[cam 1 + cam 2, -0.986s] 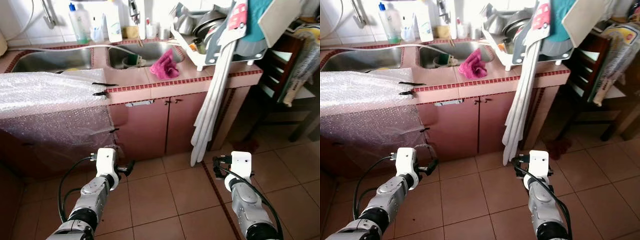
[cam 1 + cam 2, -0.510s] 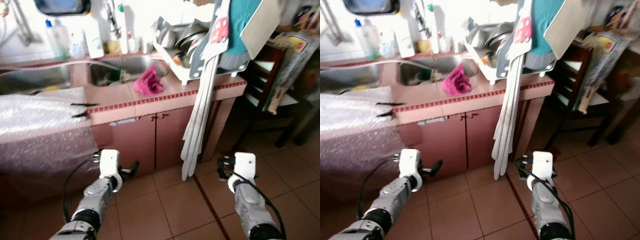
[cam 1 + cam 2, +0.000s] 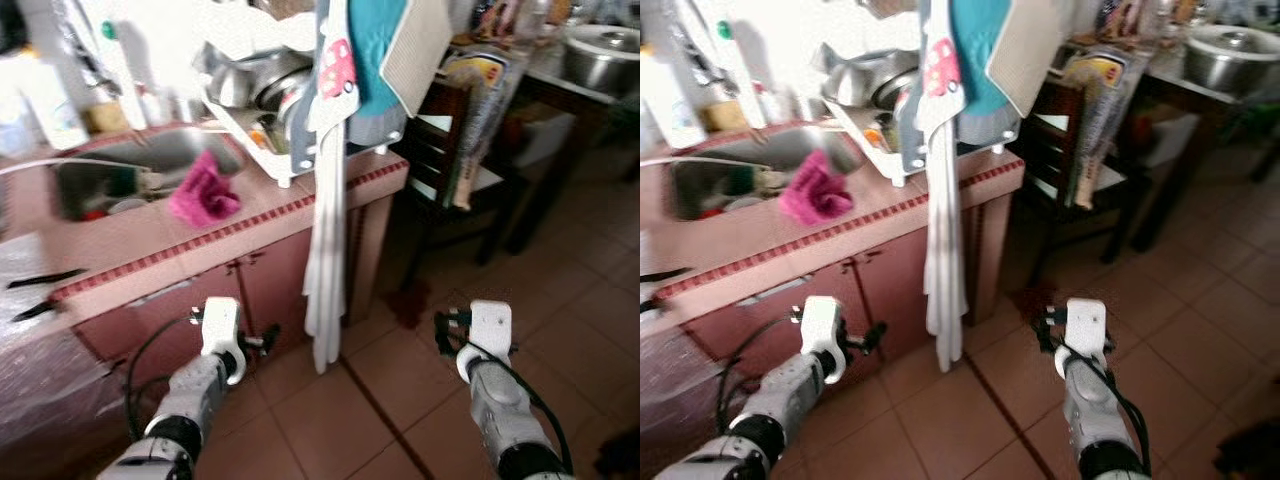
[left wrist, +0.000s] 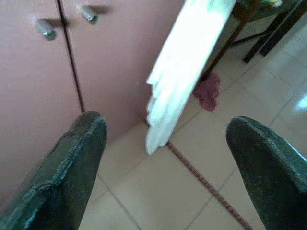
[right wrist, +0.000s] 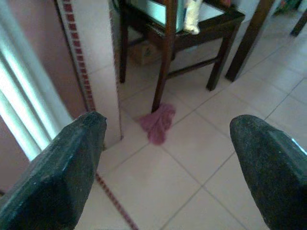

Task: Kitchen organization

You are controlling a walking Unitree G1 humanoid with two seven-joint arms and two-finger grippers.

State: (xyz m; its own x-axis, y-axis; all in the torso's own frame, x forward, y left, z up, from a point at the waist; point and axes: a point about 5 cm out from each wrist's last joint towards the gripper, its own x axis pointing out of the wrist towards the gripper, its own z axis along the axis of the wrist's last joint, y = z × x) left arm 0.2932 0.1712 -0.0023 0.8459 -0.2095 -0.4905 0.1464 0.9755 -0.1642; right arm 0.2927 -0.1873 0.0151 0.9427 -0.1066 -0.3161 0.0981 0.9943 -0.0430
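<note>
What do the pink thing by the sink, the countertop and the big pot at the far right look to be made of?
Pink cloth: soft fabric, probably a terry rag; it lies crumpled in folds, matte.
Countertop: glazed ceramic tile, pinkish, with a dark red mosaic strip along the edge.
Pot: likely stainless steel; silvery, brushed sheen, with a lid, though blurred.

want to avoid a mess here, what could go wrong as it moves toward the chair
The long white strips hang from the dish rack down to the floor, close to the left hand; brushing them might tug the loaded rack. The pink rag on the floor by the chair leg could catch a foot.
</note>
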